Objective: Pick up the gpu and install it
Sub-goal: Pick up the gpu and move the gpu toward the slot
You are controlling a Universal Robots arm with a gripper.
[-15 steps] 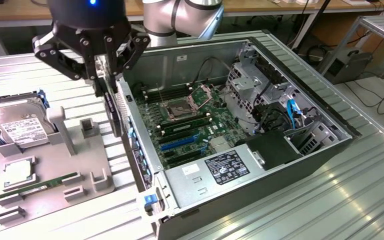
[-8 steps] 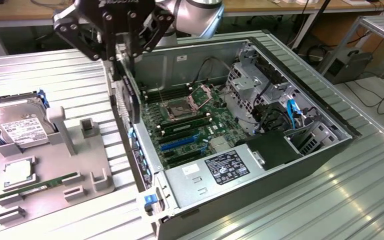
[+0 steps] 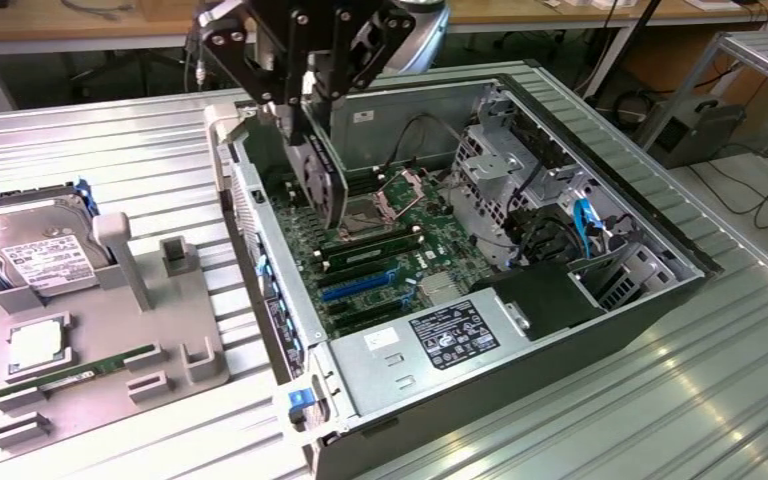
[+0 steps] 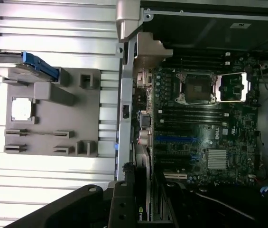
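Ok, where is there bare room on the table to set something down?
Bare ribbed table beyond the hard drive, and on the exterior view's right of the case. Crowded: the gray fixture, and the case interior under the hand holding the gpu.

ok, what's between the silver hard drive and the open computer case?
Exterior view: two upright grey posts of the parts fixture stand between the silver white-labelled hard drive and the open black computer case.
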